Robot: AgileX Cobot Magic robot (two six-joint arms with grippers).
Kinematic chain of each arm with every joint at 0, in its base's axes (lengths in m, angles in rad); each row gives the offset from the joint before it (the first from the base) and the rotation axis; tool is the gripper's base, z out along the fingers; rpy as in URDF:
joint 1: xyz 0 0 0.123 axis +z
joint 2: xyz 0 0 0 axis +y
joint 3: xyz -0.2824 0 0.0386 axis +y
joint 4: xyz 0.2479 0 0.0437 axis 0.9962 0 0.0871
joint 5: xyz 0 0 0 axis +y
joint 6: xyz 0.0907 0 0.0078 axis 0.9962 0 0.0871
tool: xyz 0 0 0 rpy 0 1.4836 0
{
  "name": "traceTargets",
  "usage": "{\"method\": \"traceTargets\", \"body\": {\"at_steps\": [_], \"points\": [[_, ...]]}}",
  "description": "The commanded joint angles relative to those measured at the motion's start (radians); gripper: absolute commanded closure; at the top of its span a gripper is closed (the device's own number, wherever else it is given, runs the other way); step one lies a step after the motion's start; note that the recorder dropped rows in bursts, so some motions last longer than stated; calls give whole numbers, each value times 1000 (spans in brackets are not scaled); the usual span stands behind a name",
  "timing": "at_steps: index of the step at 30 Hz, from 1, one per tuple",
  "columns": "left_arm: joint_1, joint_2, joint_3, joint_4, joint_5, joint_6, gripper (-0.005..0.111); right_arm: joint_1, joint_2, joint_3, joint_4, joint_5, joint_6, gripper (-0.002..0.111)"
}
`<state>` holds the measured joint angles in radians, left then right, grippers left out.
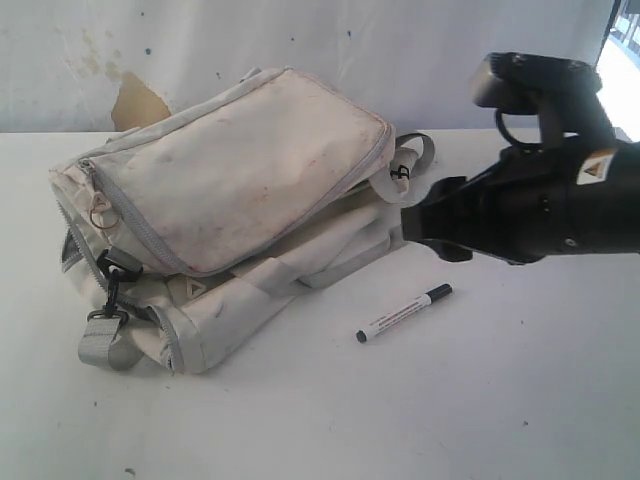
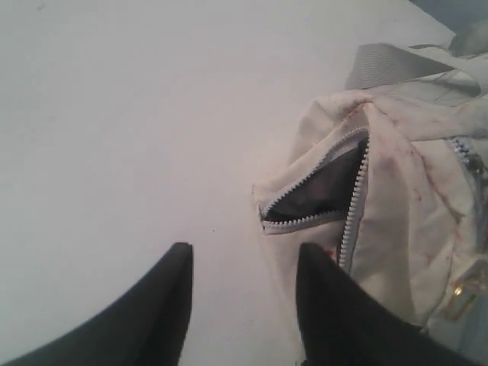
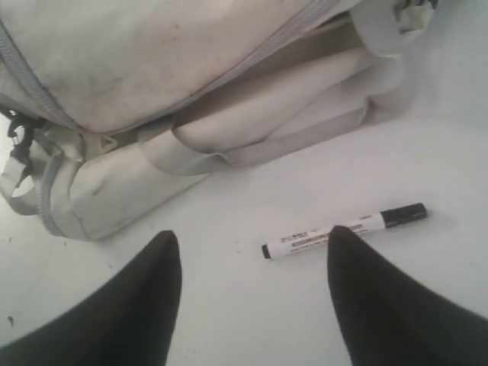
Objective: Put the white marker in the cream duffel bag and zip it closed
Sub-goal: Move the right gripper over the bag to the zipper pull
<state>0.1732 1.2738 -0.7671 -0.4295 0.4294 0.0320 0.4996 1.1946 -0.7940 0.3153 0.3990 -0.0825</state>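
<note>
"White marker [image 1: 404, 312] in yet?"

"No. It lies flat on the table [image 1: 450, 400], just beside the cream duffel bag [image 1: 240, 170], off its right side and not touching it. I judge getting hold of the bag to open it to be the step in hand."

"Start at the left, then."

"There the left gripper [image 2: 244, 255] hangs by the bag's end, where a pocket [image 2: 320, 194] gapes with its zip partly undone. Its jaws stand apart with only bare table between them, so it holds nothing. Whether one finger brushes the fabric I cannot tell."

"And the right?"

"The right gripper [image 3: 253, 235] hovers above the white marker, jaws spread wide, empty, touching nothing. The barrel runs nearly along the line from one finger to the other. To pick it up later, I reckon the wrist must turn first, then lower, so the fingers close across the barrel."
</note>
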Motion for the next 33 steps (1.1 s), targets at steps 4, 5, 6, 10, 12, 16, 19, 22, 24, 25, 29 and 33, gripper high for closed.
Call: {"method": "traceTargets", "body": {"at_steps": [4, 5, 6, 10, 12, 16, 19, 22, 24, 25, 29, 33], "points": [[48, 95, -75, -293, 53, 238, 52, 106, 114, -106, 6, 4, -11, 54], [52, 114, -89, -320, 62, 263, 52, 117, 128, -118, 6, 4, -11, 54], [60, 133, -105, -349, 77, 285, 52, 128, 141, -131, 6, 4, -11, 54], [85, 225, -173, -471, 156, 370, 52, 164, 192, -179, 17, 22, -11, 54], [98, 279, -210, -546, 196, 411, 52, 180, 220, -204, 29, 25, -11, 54], [105, 376, -271, -684, 265, 508, 50, 217, 275, -254, 31, 25, -11, 54], [105, 437, -313, -751, 303, 556, 43, 241, 315, -296, 33, 20, -11, 54], [105, 485, -349, -798, 335, 586, 36, 261, 359, -341, 52, 20, -11, 54], [105, 512, -371, -824, 367, 602, 36, 268, 392, -369, 82, 18, -11, 54], [105, 524, -378, -834, 379, 602, 36, 270, 404, -378, 100, 18, -11, 54], [105, 569, -399, -916, 395, 627, 36, 278, 456, -420, 119, 11, -11, 54], [105, 613, -399, -990, 423, 655, 36, 278, 482, -442, 141, -20, -11, 54]]}}
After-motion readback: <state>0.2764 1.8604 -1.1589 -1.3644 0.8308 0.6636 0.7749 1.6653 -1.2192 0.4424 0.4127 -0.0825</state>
